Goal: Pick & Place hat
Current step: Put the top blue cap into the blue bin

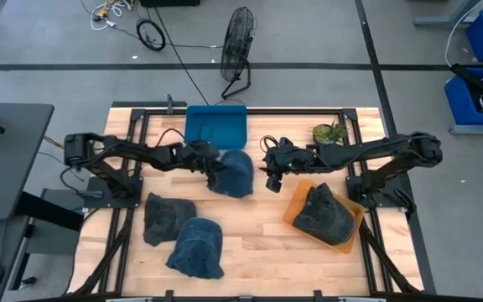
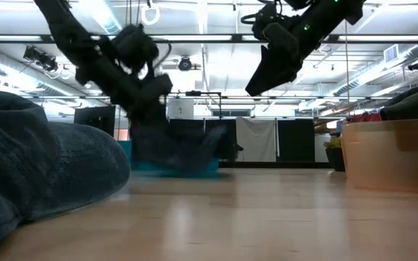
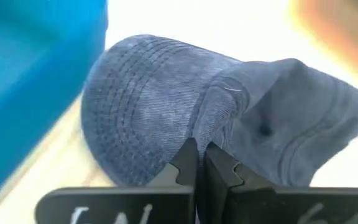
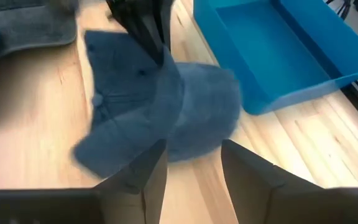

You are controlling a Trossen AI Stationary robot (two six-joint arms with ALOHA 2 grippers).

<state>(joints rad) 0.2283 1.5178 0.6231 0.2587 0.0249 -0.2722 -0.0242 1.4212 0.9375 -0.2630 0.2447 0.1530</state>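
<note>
Blue hat [image 1: 235, 173] pinched by left hand [image 1: 210, 167] — beside blue bin [image 1: 216, 126] | right hand [image 1: 272, 180] open — nearby

You are looking down on a pale wooden table top [image 1: 250, 243] framed by black metal rails, standing on a grey concrete floor [image 1: 49, 50] crossed by dark taped lines. Beyond the table's far edge you have a black wire-caged floor fan [image 1: 239, 38] and a coil of black cable [image 1: 150, 34] trailing across the floor. At the right edge sit blue plastic storage crates [image 1: 476, 92]; at the left, a dark grey desk surface [image 1: 7, 151]. From table height you see long white ceiling strip lights [image 2: 194, 38] running across an open hall, and black and white curtain panels [image 2: 256, 139] hanging at the far wall.
</note>
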